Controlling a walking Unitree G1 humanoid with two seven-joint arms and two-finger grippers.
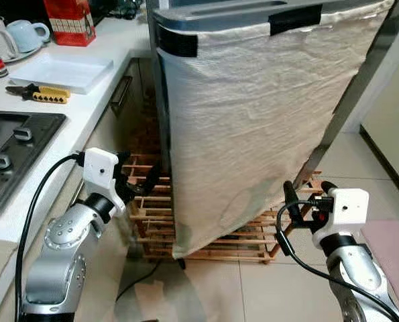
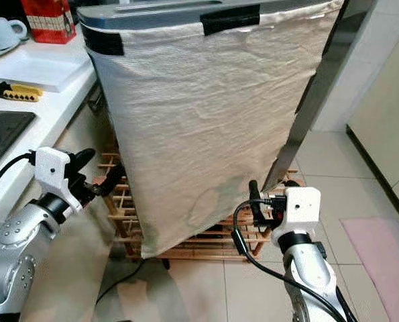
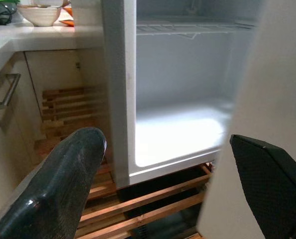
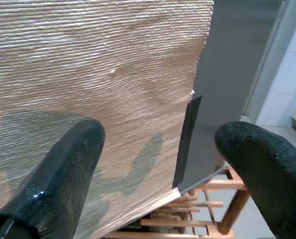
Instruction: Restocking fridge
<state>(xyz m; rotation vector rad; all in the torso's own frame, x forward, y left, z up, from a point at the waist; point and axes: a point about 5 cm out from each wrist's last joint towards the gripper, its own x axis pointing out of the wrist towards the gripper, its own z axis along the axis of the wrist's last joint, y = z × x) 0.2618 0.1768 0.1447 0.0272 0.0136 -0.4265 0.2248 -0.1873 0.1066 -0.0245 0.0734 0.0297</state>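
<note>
I see the small grey fridge [image 1: 160, 74] standing on a slatted wooden pallet [image 1: 249, 241], its door [image 1: 259, 127] swung partly open toward me. The door's outer face is covered with a wrinkled off-white woven sheet held at the top by strips of black tape [image 1: 294, 19]. Above the pallet, the white inside of the fridge [image 3: 180, 129] is lit, with a wire shelf [image 3: 192, 27] near the top

Both silver arms are raised forward with elbows bent. The left gripper [image 1: 145, 182] is held with its two black fingers [image 3: 63, 179] spread apart, nothing between them. The right gripper [image 1: 308, 194] is likewise held parted, its fingers [image 4: 63, 169] pointing forward, the gap between them empty.
</note>
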